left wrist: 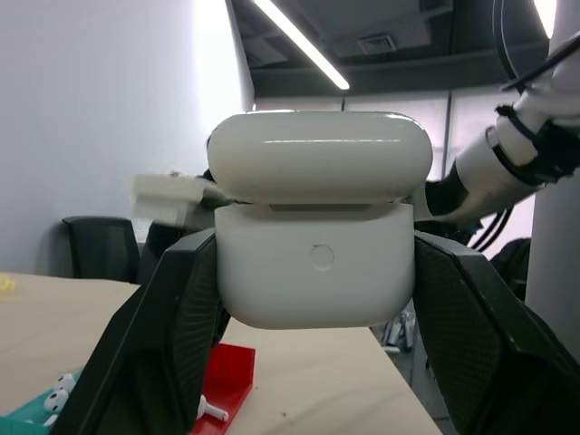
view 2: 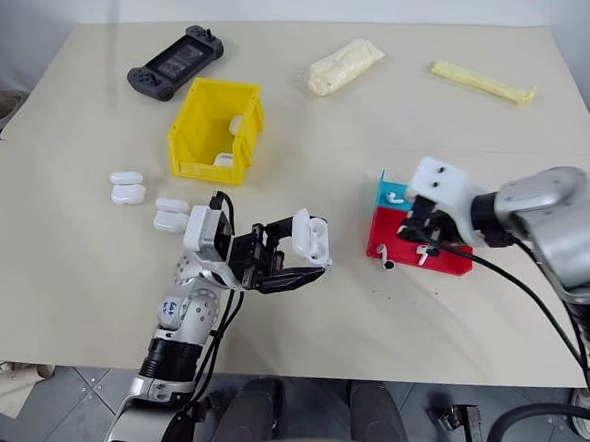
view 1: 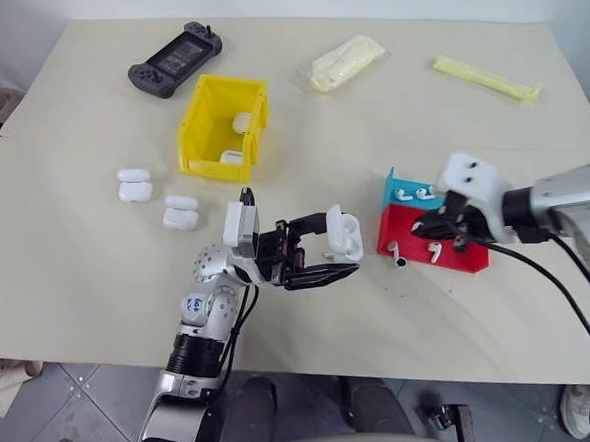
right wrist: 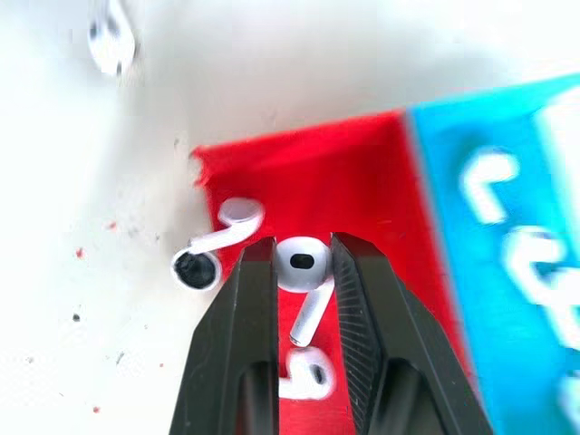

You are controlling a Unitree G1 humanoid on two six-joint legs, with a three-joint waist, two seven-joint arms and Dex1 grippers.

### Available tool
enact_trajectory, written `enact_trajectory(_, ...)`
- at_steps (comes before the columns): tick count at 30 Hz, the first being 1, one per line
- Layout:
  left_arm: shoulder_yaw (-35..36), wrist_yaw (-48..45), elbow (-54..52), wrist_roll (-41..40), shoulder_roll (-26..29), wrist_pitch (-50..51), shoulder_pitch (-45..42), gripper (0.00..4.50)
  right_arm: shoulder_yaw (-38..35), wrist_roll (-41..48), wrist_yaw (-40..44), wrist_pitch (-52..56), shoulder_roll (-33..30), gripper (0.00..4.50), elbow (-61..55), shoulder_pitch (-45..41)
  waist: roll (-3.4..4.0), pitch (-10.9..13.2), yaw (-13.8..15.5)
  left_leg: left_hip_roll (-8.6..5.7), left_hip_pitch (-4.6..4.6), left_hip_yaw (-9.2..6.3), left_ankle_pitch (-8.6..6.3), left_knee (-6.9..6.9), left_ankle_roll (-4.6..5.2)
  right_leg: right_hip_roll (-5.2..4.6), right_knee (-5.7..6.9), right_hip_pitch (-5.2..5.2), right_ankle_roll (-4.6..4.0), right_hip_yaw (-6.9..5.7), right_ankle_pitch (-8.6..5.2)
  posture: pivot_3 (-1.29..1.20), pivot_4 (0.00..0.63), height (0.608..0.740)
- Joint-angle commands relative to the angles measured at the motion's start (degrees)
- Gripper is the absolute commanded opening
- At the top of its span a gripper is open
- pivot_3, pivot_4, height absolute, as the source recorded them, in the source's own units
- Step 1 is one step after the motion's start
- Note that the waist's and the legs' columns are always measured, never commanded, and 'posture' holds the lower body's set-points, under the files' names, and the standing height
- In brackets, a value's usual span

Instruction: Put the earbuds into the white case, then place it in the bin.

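- The left gripper (view 1: 329, 257) is clamped on the white case (view 1: 343, 234), holding it up over the table (view 1: 77, 264) with the lid wide open
- The right gripper (right wrist: 303, 263) has pinched an earbud (right wrist: 302, 272) between its fingers above the red tray (view 1: 467, 256), stem trailing back along them
- The case lies to the left of that earbud, near but apart; I'd say the right arm must carry it across
- The bin (view 1: 198, 139) sits farther back, nearer the left arm

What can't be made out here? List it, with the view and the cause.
- Inside of the white case, left wrist view: its back faces the camera.
- Contents of the bin, eye views: its walls hide part of the floor.
- Right gripper, eye views: the fingers are blurred.
- Blue tray, right wrist view: blurred, cut by the edge.
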Motion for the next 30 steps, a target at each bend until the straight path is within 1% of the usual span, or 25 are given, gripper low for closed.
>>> enact_trajectory(1, 0.15, -0.53, -0.34, -2.01, -1.13, 1.5, -1.32, 2.79, -11.29, 5.29, -0.93, -5.38, 4.1, 0.47, -5.67, 6.98, -0.01, 0.0, 0.02, 0.01, 0.0, 0.0, 0.0, -0.01, 0.0, 0.02, -0.01, 0.02, 0.0, -0.02, 0.0, 0.0, 0.15, 0.74)
enact_trajectory(2, -0.07, -0.08, 0.04, -2.06, -1.83, 2.11, -1.88, 2.79, -15.67, 9.67, -1.54, -6.99, 8.64, 0.47, -8.14, 9.72, -0.02, 0.01, 0.04, 0.02, 0.0, 0.0, 0.0, -0.03, 0.0, 0.03, -0.02, 0.02, 0.0, -0.03, 0.0, 0.0, 0.15, 0.74)
enact_trajectory(3, 0.13, 0.07, -0.63, -2.55, -1.7, 2.94, -1.7, 2.79, -18.15, 13.0, -2.68, -7.3, 12.07, 0.47, -10.97, 11.34, -0.03, 0.01, 0.04, 0.02, 0.0, 0.02, 0.0, 0.0, 0.0, 0.05, -0.04, 0.09, 0.0, -0.09, 0.0, 0.0, 0.15, 0.74)
enact_trajectory(5, 0.23, 0.92, -0.44, -2.14, -2.38, 3.15, -1.68, 2.79, -22.18, 19.35, -7.78, -7.87, 20.48, 0.47, -14.9, 13.49, -0.02, 0.01, -0.25, 0.07, 0.01, 0.03, 0.0, 0.02, 0.0, 0.1, 0.0, 0.11, 0.0, -0.1, 0.0, 0.0, 0.15, 0.74)
enact_trajectory(7, 0.27, 1.05, -0.61, -1.92, -2.5, 3.48, -1.48, 2.79, -23.08, 22.91, -12.83, -8.82, 26.47, 0.47, -17.47, 14.29, -0.02, 0.01, -0.58, 0.08, 0.05, 0.0, 0.01, 0.02, -0.01, 0.11, 0.08, 0.09, 0.0, -0.05, 0.0, 0.0, 0.15, 0.74)
enact_trajectory(10, 0.54, 1.11, -1.39, -2.24, -2.28, 4.36, -1.6, 2.79, -22.63, 26.19, -19.3, -10.61, 32.08, 0.47, -20.17, 14.29, -0.02, 0.01, -0.81, 0.07, 0.12, -0.07, 0.05, 0.04, -0.08, 0.11, 0.17, 0.11, -0.01, -0.05, 0.0, 0.0, 0.15, 0.74)
enact_trajectory(11, 0.44, 1.03, -1.27, -2.24, -2.29, 4.76, -2.13, 2.79, -22.29, 28.55, -21.52, -10.54, 33.91, 0.47, -20.62, 14.1, -0.02, 0.01, -0.87, 0.09, 0.16, -0.09, 0.05, 0.03, -0.08, 0.13, 0.18, 0.15, -0.02, -0.05, 0.01, 0.0, 0.15, 0.74)
enact_trajectory(14, 0.38, 0.8, -0.99, -2.15, -2.19, 5.48, -2.98, 2.79, -21.0, 32.37, -25.56, -11.75, 36.63, 0.47, -21.59, 14.11, -0.02, 0.01, -1.21, 0.09, 0.17, -0.16, 0.05, 0.0, -0.09, 0.12, 0.17, 0.15, -0.02, -0.05, 0.01, 0.0, 0.15, 0.74)
enact_trajectory(18, 0.63, 0.66, -1.59, -2.4, -1.62, 6.63, -3.16, 2.79, -19.28, 37.2, -30.24, -13.29, 38.42, 0.47, -22.67, 13.8, -0.02, 0.01, -1.5, 0.08, 0.17, -0.19, 0.05, -0.06, -0.09, 0.1, 0.13, 0.15, -0.02, -0.05, 0.01, 0.0, 0.15, 0.74)
enact_trajectory(21, 0.67, 0.77, -2.08, -2.56, -1.57, 7.33, -3.19, 2.79, -17.47, 39.6, -32.9, -14.23, 38.49, 0.47, -23.22, 13.74, -0.02, 0.01, -1.59, 0.09, 0.17, -0.19, 0.06, -0.07, -0.09, 0.1, 0.13, 0.14, -0.02, -0.05, 0.01, 0.0, 0.15, 0.74)
enact_trajectory(26, 0.29, 1.26, -3.37, -2.43, -2.0, 7.95, -2.41, 2.79, -14.38, 40.92, -34.85, -16.26, 38.04, 0.47, -23.34, 15.07, -0.02, 0.01, -1.57, 0.1, 0.19, -0.2, 0.06, -0.1, -0.1, 0.12, 0.13, 0.14, -0.02, -0.05, 0.01, 0.0, 0.15, 0.74)
enact_trajectory(30, -0.08, 2.44, -5.4, -2.73, -2.31, 8.93, -0.99, 2.79, -11.6, 40.52, -33.9, -17.9, 37.66, 0.47, -22.83, 17.92, -0.02, 0.01, -1.57, 0.1, 0.19, -0.19, 0.06, -0.14, -0.1, 0.11, 0.1, 0.15, -0.02, -0.05, 0.01, 0.0, 0.15, 0.74)
